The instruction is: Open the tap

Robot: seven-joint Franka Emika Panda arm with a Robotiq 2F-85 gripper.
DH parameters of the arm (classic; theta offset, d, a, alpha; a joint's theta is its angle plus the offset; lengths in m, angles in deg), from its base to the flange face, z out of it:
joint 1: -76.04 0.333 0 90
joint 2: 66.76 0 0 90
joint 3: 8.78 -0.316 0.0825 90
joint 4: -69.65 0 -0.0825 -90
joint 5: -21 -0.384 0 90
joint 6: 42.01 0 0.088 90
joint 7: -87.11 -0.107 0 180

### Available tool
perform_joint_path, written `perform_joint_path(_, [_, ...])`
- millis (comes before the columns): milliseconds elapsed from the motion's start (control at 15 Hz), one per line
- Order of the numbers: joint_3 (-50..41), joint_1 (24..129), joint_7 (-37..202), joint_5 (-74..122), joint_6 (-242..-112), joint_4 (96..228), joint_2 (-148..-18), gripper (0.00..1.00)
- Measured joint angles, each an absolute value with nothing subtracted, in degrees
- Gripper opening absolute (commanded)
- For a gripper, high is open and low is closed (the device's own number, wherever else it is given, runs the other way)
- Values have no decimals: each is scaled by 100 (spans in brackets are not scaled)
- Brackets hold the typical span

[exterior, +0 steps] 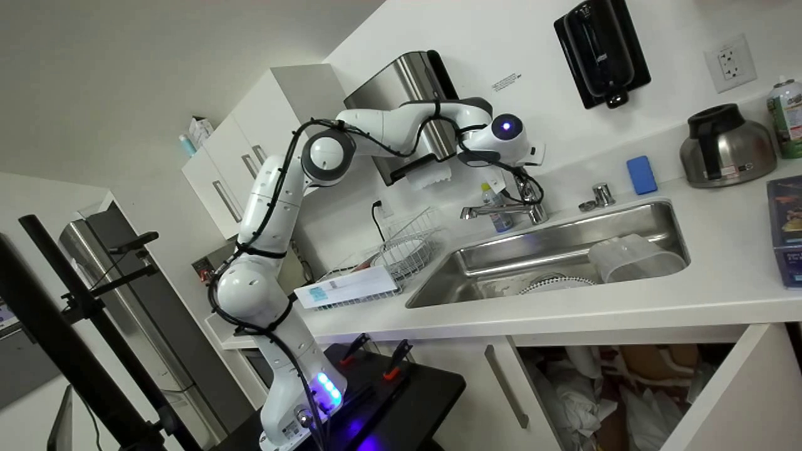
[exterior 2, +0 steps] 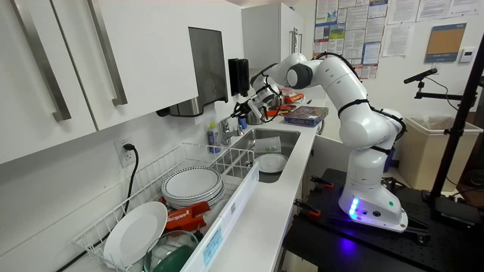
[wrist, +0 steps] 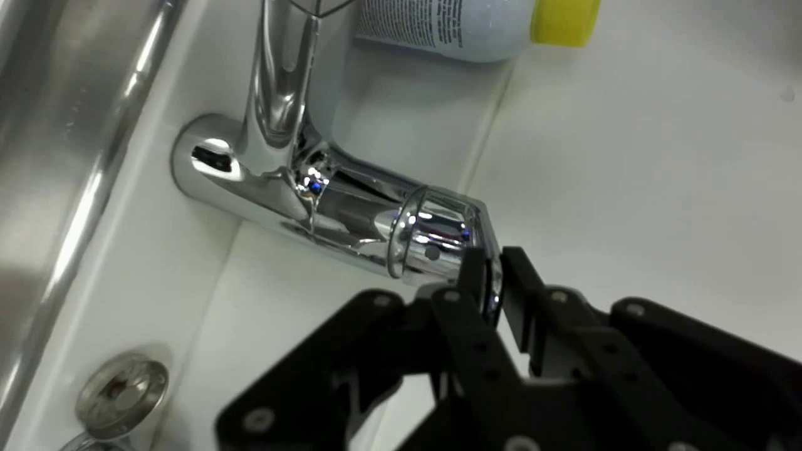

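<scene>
In the wrist view, black fingers clamp the lever of the chrome tap, partly hiding it, while the spout is cut off.

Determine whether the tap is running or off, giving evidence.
Apparently off: in both exterior views, no water is visible below the spout of the tap.

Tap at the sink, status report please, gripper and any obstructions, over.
Gripper closed on lever handle. Tap: no water visible from spout. Yellow-capped bottle nearby, clear of gripper.
</scene>
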State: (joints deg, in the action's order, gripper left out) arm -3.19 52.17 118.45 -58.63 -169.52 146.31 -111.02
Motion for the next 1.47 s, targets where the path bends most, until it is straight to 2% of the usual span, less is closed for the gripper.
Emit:
perform_joint_path(733, [-294, 5384, 11860, -5388, -17231, 14399, -11099, 5])
perform_joint_path(800, [-294, 5402, 11810, -5303, -17267, 14372, -11099, 37])
perform_joint_path(867, [-294, 5415, 11765, -5231, -17296, 14353, -11099, 38])
perform_joint_path(1333, [83, 5445, 11117, -4397, -17423, 14180, -10836, 91])
perform_joint_path(1467, [275, 5482, 10792, -3978, -17327, 14187, -10702, 100])
